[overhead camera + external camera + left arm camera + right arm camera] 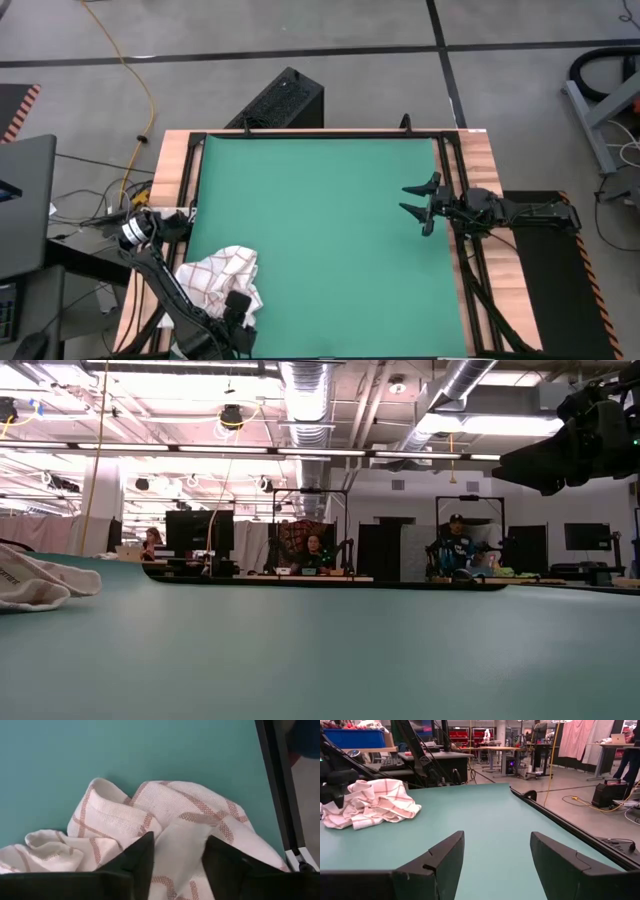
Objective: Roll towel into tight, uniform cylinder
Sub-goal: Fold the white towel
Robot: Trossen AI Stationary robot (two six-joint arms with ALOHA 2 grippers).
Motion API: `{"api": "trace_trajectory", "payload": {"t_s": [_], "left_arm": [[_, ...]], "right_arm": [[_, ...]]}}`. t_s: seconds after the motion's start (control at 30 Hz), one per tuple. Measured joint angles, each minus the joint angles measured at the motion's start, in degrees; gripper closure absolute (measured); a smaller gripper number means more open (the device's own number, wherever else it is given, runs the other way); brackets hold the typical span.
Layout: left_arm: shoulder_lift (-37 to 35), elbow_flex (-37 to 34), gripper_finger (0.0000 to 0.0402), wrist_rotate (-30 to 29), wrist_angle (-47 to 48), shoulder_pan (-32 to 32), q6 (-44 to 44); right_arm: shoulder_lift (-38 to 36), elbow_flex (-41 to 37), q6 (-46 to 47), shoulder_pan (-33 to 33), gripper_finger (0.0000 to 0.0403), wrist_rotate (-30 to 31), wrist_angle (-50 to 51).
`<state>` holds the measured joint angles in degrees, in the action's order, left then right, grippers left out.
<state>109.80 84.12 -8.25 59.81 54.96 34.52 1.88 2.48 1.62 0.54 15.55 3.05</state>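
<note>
The towel lies crumpled in a loose heap at the near left corner of the green mat, nowhere near a roll yet. My left gripper sits right at the heap's near edge. In its wrist view the two dark fingers stand apart with white cloth showing in the gap between them, but I can't tell whether they are pinching a fold or only resting over it. My right gripper waits at the mat's right side, well apart from the towel, fingers spread and holding nothing.

I judge this as the very start: the cloth has to be spread flat before any rolling. The next move calls for finding a corner or hem and pulling it out across open mat, likely with the right arm brought over.

The towel's edges and corners are buried in folds, the low view catches only a sliver of it, and the left arm's base is cut off.
</note>
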Motion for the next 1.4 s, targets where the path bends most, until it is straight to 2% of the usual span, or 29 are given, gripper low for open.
{"api": "trace_trajectory", "payload": {"t_s": [0.33, 0.47, 0.6, 0.77, 0.83, 1.03, 1.2, 1.4], "left_arm": [[0.0, 0.0, 0.0389, -0.8, -0.9, -0.4, 0.0], [-0.2, 1.2, 0.0400, -5.8, 4.2, -2.0, 2.6], [-0.3, 7.7, 0.0401, -13.9, 16.2, -4.1, 4.3], [-0.4, 19.1, 0.0401, -31.0, 29.8, -6.5, 2.9], [-0.8, 22.6, 0.0401, -37.5, 30.1, -7.7, -1.2], [-1.3, 32.8, 0.0401, -49.8, 30.2, -10.9, -16.9], [-1.3, 40.2, 0.0401, -51.6, 28.4, -13.7, -27.7], [-1.3, 46.4, 0.0401, -55.7, 26.3, -16.9, -40.3]], "right_arm": [[0.0, 0.0, 1.1, 0.0, 0.0154, 0.0, 0.0], [0.0, 0.0, 3.2, 0.0, 0.0154, 0.0, -0.3], [0.0, -0.1, 3.5, -0.1, 0.0154, 0.0, -1.1], [0.0, -0.2, 3.5, -0.1, 0.0154, 0.0, -2.2], [0.0, -0.2, 3.5, -0.1, 0.0154, 0.0, -2.8], [3.3, -0.2, 3.0, -0.2, 0.0154, -0.4, -11.4], [11.2, -0.2, 2.9, -0.2, 0.0154, -0.6, -20.7], [26.2, -0.1, 2.9, -0.3, 0.0154, -0.9, -33.0]]}}
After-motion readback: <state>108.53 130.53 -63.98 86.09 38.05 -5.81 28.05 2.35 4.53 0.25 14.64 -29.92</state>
